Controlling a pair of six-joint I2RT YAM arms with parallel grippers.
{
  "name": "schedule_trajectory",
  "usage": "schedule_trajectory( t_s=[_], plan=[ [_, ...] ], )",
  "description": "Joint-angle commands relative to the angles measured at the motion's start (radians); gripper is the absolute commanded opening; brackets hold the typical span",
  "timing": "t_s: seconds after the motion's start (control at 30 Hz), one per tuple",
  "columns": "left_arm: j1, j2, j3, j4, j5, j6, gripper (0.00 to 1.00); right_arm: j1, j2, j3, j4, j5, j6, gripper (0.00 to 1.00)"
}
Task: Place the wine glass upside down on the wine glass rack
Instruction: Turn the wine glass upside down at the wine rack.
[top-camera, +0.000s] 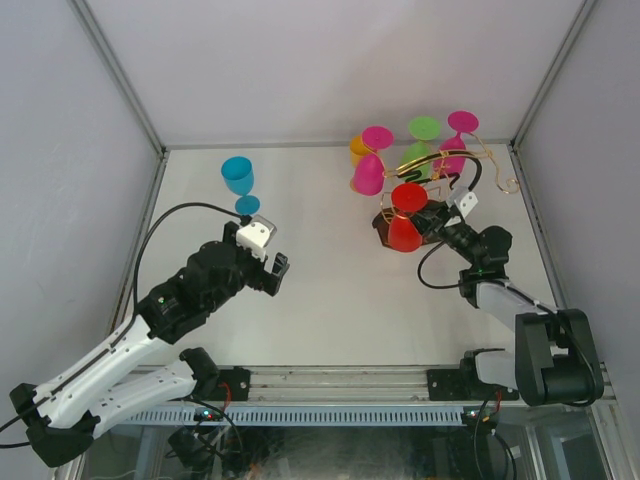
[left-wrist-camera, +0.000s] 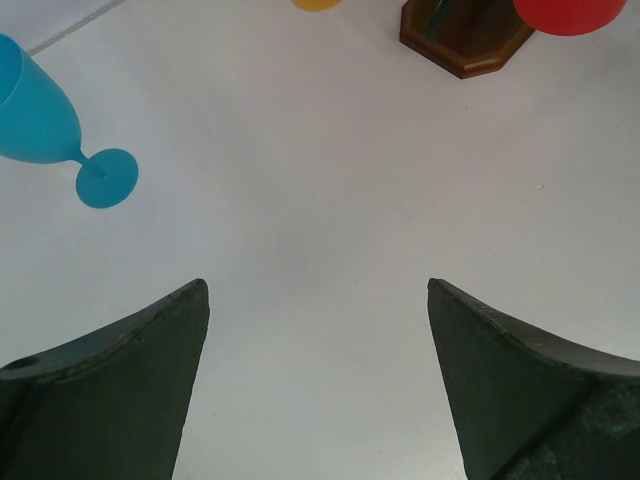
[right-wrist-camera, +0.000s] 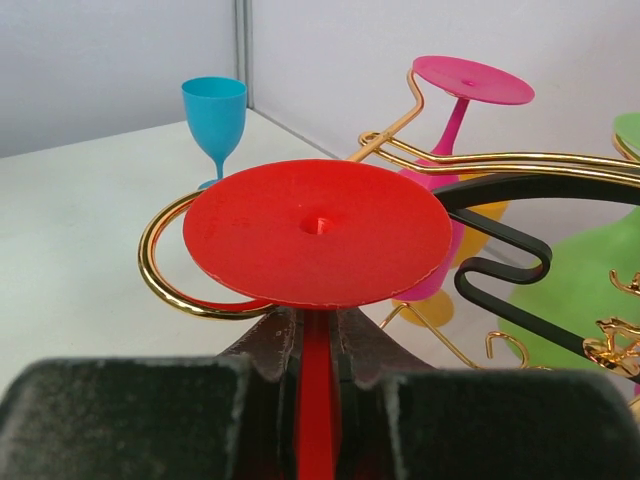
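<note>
A red wine glass (top-camera: 408, 214) is held upside down, its flat foot (right-wrist-camera: 318, 230) on top, with my right gripper (right-wrist-camera: 318, 335) shut on its stem. It hangs at the near left of the wine glass rack (top-camera: 472, 178), just over a curled gold arm (right-wrist-camera: 160, 270) and above the wooden base (left-wrist-camera: 465, 42). The rack's gold arms (right-wrist-camera: 480, 160) and black loop (right-wrist-camera: 500, 272) carry several upside-down pink and green glasses. My left gripper (top-camera: 277, 270) hovers open over bare table (left-wrist-camera: 316, 290), holding nothing.
A blue wine glass (top-camera: 238, 178) stands upright at the back left of the table, ahead and left of the left fingers (left-wrist-camera: 130, 380). Grey walls with metal frame posts enclose the table on three sides.
</note>
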Motion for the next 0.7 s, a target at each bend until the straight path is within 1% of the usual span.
schedule_trajectory(
  t_s=[0.0,0.2,0.4,0.67],
  plan=[
    [0.009,0.001,-0.020,0.025,-0.006,0.009,0.93,0.023,0.009,0.038,0.063,-0.032,0.003,0.00],
    [0.011,0.005,-0.021,0.023,-0.006,0.010,0.93,0.045,0.022,0.049,0.071,-0.085,-0.033,0.01],
    [0.012,0.008,-0.022,0.022,-0.009,0.011,0.93,0.063,0.031,0.073,0.033,-0.110,-0.076,0.04],
    [0.014,0.016,-0.020,0.020,-0.010,0.012,0.92,0.077,0.062,0.102,0.025,-0.143,-0.082,0.08]
  ],
)
